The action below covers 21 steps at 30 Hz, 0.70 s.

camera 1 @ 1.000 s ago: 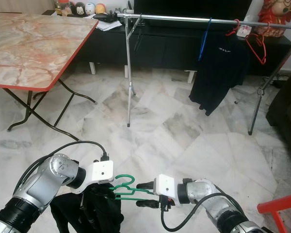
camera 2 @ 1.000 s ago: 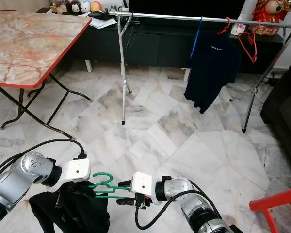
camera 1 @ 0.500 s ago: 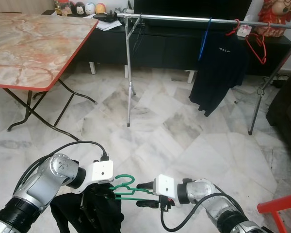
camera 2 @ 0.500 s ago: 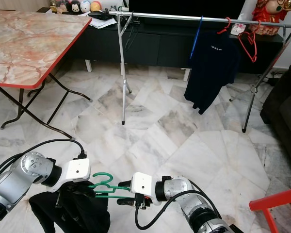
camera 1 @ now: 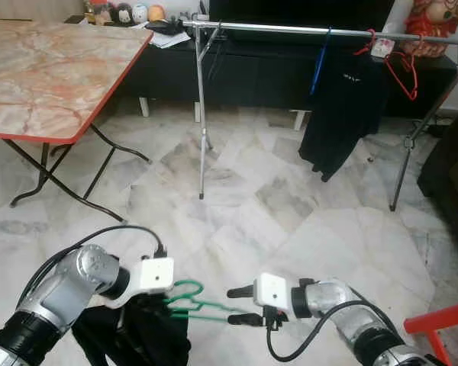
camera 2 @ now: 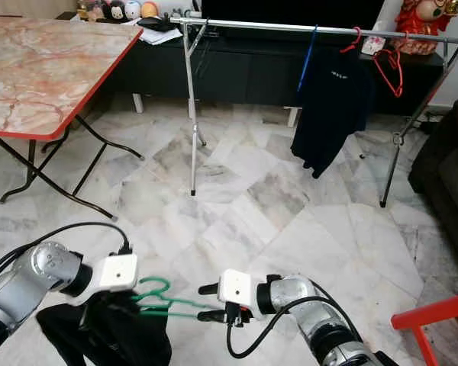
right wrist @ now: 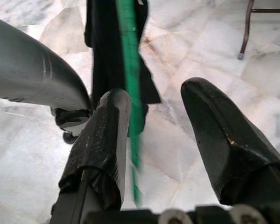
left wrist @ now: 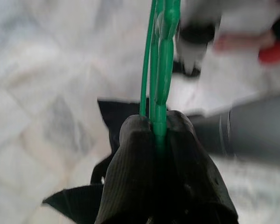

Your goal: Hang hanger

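Two end effectors meet low over the floor: my left end effector (camera 1: 170, 301) is pinched on the green hanger (camera 1: 192, 300) with its black garment (camera 1: 137, 339), my right end effector (camera 2: 208, 302) is spread around its wire. The rail (camera 1: 305, 30) stands well apart; a loose handover could drop everything.

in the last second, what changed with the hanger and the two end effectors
The right end effector stayed open around the green plastic hanger, drawing slightly back to the robot's right; the hanger's arm still lies between its spread fingers. The left end effector stays shut on the hanger, the black garment still hanging below. The metal clothes rack is unchanged.
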Motion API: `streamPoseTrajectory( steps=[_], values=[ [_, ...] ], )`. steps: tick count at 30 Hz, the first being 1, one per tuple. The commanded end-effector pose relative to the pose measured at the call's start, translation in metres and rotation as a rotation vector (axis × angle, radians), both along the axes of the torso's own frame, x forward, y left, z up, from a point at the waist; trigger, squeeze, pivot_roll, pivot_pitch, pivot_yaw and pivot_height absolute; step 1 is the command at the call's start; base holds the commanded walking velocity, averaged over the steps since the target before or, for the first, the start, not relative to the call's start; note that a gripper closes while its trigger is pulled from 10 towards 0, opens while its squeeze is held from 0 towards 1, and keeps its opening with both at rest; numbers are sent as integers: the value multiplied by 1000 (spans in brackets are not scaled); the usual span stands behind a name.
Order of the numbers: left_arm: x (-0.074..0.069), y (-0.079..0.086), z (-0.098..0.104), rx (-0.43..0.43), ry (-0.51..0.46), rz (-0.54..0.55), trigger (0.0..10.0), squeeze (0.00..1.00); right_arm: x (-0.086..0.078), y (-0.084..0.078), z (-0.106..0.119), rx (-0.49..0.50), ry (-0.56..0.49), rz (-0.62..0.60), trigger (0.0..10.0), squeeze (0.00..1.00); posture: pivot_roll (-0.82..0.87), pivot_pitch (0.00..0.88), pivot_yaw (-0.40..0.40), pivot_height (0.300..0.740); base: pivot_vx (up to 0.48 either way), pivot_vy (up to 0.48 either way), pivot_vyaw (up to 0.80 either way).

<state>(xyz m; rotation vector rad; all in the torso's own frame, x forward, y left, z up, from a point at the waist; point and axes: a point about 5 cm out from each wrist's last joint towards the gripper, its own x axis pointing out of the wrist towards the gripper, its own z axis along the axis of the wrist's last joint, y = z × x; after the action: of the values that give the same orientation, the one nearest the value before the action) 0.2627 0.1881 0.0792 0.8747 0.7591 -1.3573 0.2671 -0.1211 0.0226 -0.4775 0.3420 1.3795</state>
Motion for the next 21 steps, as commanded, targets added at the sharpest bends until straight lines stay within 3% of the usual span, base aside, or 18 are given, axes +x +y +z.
streamPoseTrajectory(
  steps=[1,9,10,21],
  values=[
    [0,6,-2,58,-17,-19,10000,0,6,-1,7,5,-25,-6,10000,0,46,52,-64,740,0,0,0],
    [1,16,-20,125,-58,28,10000,0,8,-7,1,-70,-47,-49,10000,0,45,46,-65,740,0,0,0],
    [1,16,-23,127,-63,36,10000,0,8,-12,-1,-96,-46,-68,10000,1000,44,44,-66,740,0,0,0],
    [0,16,-33,111,-49,47,10000,0,5,-17,-5,-110,-27,-81,10000,1000,37,37,-68,740,0,0,0]
  ],
)
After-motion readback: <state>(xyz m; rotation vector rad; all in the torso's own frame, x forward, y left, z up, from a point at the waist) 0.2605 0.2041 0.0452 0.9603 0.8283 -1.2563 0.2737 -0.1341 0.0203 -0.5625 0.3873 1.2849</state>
